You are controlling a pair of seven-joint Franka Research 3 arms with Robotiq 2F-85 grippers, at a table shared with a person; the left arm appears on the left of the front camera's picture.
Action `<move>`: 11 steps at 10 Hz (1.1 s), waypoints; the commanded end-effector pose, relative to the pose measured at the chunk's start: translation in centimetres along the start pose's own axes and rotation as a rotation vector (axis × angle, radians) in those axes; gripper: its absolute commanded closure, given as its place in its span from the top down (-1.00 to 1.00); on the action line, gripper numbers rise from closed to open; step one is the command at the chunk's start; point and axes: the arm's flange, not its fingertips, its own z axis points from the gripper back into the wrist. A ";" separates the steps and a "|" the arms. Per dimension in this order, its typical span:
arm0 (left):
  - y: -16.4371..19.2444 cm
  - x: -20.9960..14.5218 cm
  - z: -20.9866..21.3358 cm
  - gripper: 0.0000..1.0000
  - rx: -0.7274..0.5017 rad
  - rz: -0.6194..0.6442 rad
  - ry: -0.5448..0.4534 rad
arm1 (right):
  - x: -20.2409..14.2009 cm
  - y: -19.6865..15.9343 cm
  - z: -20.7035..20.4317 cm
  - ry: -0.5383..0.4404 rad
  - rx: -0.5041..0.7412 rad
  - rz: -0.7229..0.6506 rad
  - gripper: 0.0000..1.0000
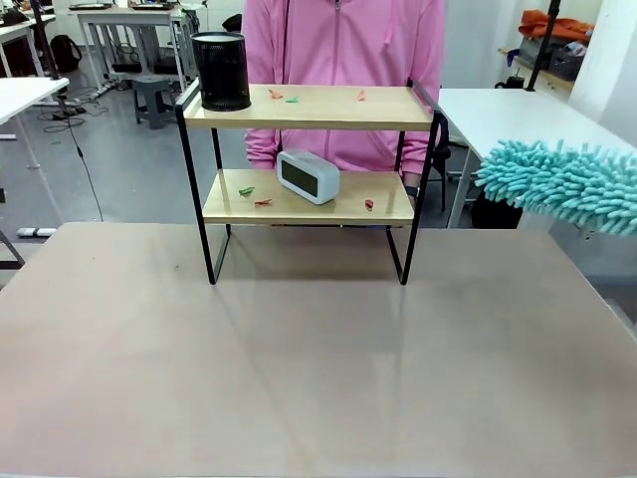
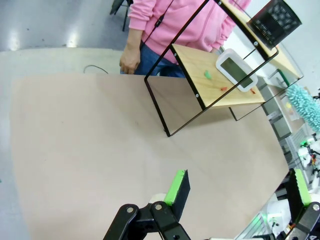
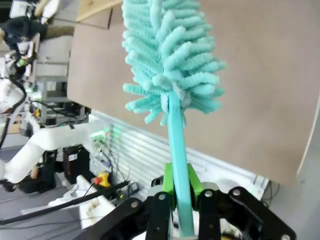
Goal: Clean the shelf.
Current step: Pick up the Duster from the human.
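Note:
The shelf (image 1: pixel 299 108) stands at the table's far side, two light wooden boards in a black frame. Small red and green scraps (image 1: pixel 290 98) lie on both boards. A black mesh cup (image 1: pixel 222 71) sits on the top board's left end, and a white clock (image 1: pixel 308 175) on the lower board. A teal fluffy duster (image 1: pixel 562 183) hangs at the right edge, level with the lower board and apart from the shelf. My right gripper (image 3: pixel 180 192) is shut on the duster's teal handle (image 3: pixel 176 150). My left gripper (image 2: pixel 237 187) is open above the table, the shelf (image 2: pixel 215 75) beyond it.
A person in a pink top (image 1: pixel 343 50) stands behind the shelf, one hand (image 2: pixel 130 59) at the table's far edge. The brown table (image 1: pixel 299 358) stretches bare in front of the shelf. White tables (image 1: pixel 508 115) stand to the right and left behind.

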 end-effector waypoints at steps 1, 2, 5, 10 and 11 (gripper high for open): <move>0.1 0.1 -0.2 1.00 -0.015 -0.021 -0.014 | 1.0 -0.6 -2.0 -0.068 0.015 0.044 -1.00; 0.1 0.1 -0.2 1.00 -0.015 -0.021 -0.014 | 1.7 -1.0 -2.5 -0.083 0.011 0.010 -1.00; 0.1 0.1 -0.2 1.00 -0.015 -0.021 -0.014 | 0.5 -0.8 -2.1 -0.045 -0.011 0.009 -1.00; 0.1 0.1 -0.2 1.00 -0.015 -0.021 -0.014 | 0.5 -0.8 -2.1 -0.045 -0.011 0.009 -1.00; 0.1 0.1 -0.2 1.00 -0.015 -0.021 -0.014 | 0.5 -0.8 -2.1 -0.045 -0.011 0.009 -1.00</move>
